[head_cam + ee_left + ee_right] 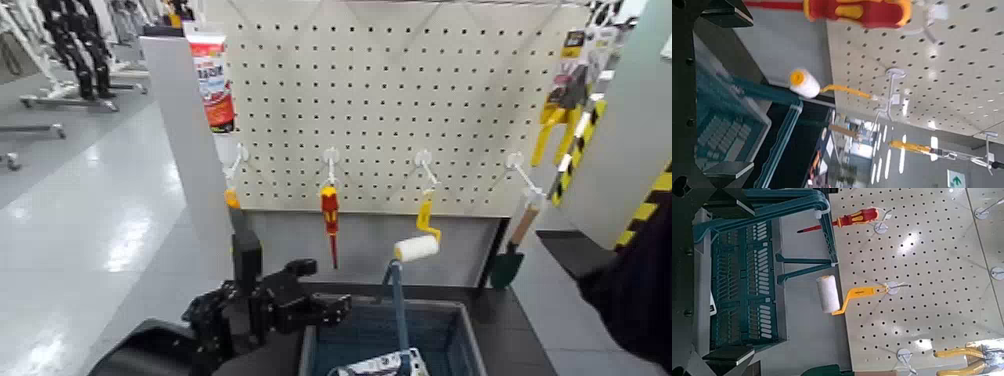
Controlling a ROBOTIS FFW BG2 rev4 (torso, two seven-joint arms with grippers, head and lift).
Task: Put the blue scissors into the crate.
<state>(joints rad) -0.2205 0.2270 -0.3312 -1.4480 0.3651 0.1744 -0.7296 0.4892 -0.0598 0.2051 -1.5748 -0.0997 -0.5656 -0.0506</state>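
1. A pale card (380,365), likely the blue scissors, lies inside the crate (455,335); blades and handles cannot be made out. The task looks nearly done.
2. The left gripper (325,310) hovers at the crate's left rim, jaws wide and empty.
3. The right gripper (723,278), off to the side, is spread wide too.
4. The screwdriver (329,215) hangs on the pegboard (400,100) beyond.

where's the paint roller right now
In the head view, the paint roller hangs from a pegboard hook right of centre, between the red-and-yellow screwdriver and the trowel, above the crate.
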